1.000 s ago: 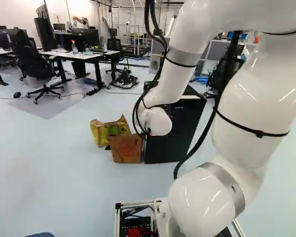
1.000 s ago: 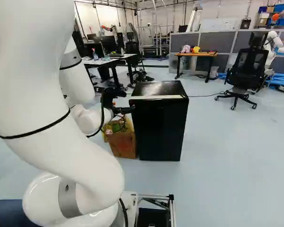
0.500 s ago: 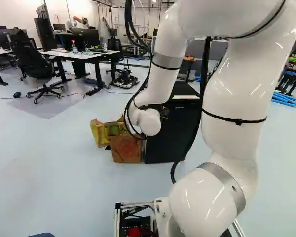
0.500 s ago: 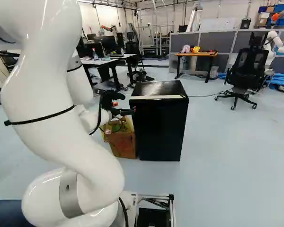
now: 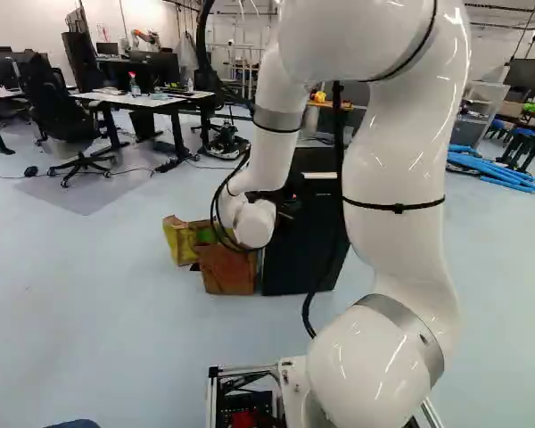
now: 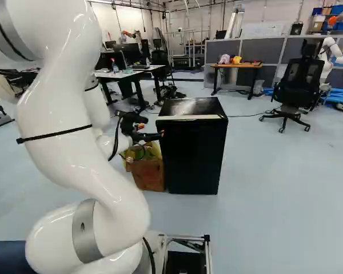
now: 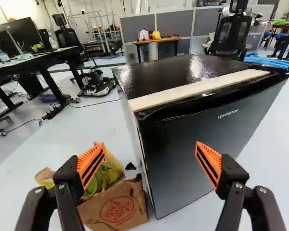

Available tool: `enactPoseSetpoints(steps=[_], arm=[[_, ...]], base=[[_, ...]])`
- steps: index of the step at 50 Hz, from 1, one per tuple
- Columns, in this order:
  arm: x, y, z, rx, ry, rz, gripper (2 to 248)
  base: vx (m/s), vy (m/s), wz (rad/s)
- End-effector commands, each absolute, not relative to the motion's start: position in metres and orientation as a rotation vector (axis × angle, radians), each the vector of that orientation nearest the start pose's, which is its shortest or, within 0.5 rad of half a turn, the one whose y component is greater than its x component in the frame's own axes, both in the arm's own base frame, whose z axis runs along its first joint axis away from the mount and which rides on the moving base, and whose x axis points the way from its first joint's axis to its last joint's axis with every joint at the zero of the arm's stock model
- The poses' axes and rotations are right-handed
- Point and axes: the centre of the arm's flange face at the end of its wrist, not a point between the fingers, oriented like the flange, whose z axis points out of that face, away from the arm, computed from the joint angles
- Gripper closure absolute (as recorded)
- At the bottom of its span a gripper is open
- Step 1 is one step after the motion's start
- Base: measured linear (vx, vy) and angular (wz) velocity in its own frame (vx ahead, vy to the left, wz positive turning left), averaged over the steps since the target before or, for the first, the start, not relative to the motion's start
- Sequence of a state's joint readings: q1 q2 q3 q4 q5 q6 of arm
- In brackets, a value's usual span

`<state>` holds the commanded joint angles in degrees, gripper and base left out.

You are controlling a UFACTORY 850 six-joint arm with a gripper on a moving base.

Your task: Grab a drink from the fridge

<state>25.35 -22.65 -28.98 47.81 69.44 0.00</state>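
Black mini fridge (image 6: 193,154) standing on the pale blue floor (image 6: 274,177), middle of the right base view; in the left base view it shows partly behind the white arm (image 5: 394,160). Door (image 7: 195,149) shut, facing the jaws. Pale strip (image 7: 192,90) along the front edge of the glossy top.

Jaws spread wide, orange pads (image 7: 90,158) well apart, nothing pinched. Fridge door directly ahead in the wrist view, its near upright edge lying between the two fingers. From the right base view, jaws are level with the upper part of the fridge, at its left; whether they touch it, cannot tell.

Brown paper bag (image 7: 118,204) on the floor just beside the fridge, a yellow-and-green bag (image 7: 108,171) behind it. Arm bends over from its base joint, black cable (image 5: 339,160) hanging alongside.

Farther off: wooden-topped desk (image 6: 238,65) with a pink item (image 6: 224,59) and a yellow one (image 6: 236,60) on it; black office chair (image 6: 300,83) to its right in the right base view, another robot (image 6: 330,54) behind the chair.
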Motion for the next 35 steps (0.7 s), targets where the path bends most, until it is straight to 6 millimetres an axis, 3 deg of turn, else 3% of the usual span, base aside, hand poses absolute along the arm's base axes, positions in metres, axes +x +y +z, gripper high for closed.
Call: enactPoseSetpoints(steps=[35], arm=[[0.417, 0.146, 0.287, -2.535, 0.826, -2.081, 3]], base=[[0.000, 0.000, 0.000]])
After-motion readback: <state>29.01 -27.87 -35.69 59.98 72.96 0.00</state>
